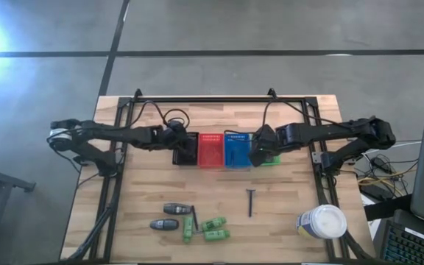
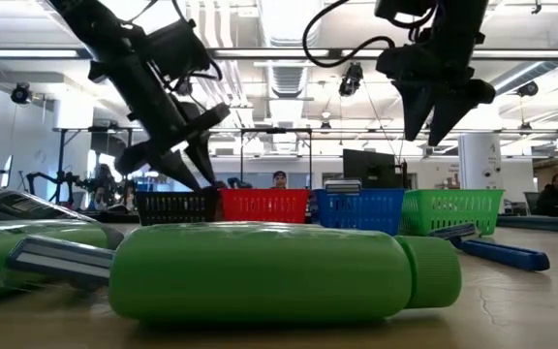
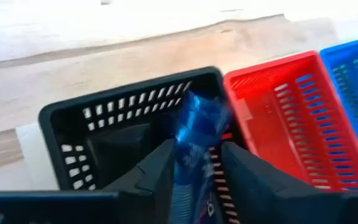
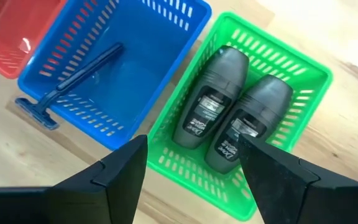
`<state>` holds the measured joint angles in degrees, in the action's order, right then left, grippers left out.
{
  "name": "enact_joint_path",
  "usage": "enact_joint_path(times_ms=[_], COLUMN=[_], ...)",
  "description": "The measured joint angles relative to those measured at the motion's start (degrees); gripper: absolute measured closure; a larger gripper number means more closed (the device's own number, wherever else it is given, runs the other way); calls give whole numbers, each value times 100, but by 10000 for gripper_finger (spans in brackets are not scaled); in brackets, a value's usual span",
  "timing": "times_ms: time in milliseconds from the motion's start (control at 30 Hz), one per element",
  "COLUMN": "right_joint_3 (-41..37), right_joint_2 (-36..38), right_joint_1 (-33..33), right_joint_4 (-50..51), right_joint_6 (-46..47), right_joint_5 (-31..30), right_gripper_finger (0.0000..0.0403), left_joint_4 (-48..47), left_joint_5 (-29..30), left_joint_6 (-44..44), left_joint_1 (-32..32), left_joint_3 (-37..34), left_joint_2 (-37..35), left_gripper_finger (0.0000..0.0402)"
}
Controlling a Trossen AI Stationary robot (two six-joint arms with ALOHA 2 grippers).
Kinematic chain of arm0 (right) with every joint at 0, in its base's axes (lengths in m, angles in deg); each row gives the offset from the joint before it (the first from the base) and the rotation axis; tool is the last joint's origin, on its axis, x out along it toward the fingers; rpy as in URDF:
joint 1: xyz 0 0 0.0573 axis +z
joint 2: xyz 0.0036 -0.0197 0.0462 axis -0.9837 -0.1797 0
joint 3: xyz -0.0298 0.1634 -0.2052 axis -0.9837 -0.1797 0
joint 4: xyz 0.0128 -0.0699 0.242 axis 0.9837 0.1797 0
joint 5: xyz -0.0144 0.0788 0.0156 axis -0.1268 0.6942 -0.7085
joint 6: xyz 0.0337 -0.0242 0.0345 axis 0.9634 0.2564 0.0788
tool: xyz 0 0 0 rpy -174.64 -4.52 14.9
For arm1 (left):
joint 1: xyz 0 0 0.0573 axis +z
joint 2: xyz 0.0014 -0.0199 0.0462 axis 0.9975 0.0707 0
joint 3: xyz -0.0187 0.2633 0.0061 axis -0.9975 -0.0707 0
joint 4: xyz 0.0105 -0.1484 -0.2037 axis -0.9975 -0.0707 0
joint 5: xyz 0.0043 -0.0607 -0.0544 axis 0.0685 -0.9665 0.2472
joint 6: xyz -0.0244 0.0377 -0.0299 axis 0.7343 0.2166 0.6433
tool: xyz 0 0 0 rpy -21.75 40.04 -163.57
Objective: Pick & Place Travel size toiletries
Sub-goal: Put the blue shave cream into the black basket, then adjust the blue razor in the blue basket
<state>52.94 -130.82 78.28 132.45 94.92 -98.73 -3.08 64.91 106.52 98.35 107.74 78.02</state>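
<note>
The left gripper (image 3: 194, 165) releases a blue tube (image 3: 194, 134) above the black basket (image 3: 67, 115), its long axis running out along the fingers. The right gripper (image 4: 191, 165) hangs spread wide over two dark deodorants (image 4: 232, 118) lying parallel in the green basket (image 4: 303, 81).

Wooden plank bench (image 1: 153, 199) on grey concrete floor (image 1: 219, 26) crossed by dark lines. Bright glare on the floor beyond the bench. Low view: open workshop, ceiling strip lights (image 2: 289, 53), monitor (image 2: 368, 167), seated people behind.
</note>
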Motion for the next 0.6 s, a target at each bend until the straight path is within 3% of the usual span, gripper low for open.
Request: enact_joint_path(times_ms=[267,467,600], right_joint_3=[-13,-22,-22], right_joint_2=[152,185,185], right_joint_1=[0,0,-2], right_joint_4=[-71,-75,-74], right_joint_6=[-2,-45,-72], right_joint_5=[-20,-31,-50], right_gripper_finger=[134,120,115], left_joint_4=[-415,-538,-479], left_joint_5=[-41,-285,-775], left_joint_6=[-414,-1141,-1635], left_joint_1=[-14,-49,-71], left_joint_3=[414,646,678], left_joint_2=[-29,-35,-39], left_gripper_finger=[195,184,184])
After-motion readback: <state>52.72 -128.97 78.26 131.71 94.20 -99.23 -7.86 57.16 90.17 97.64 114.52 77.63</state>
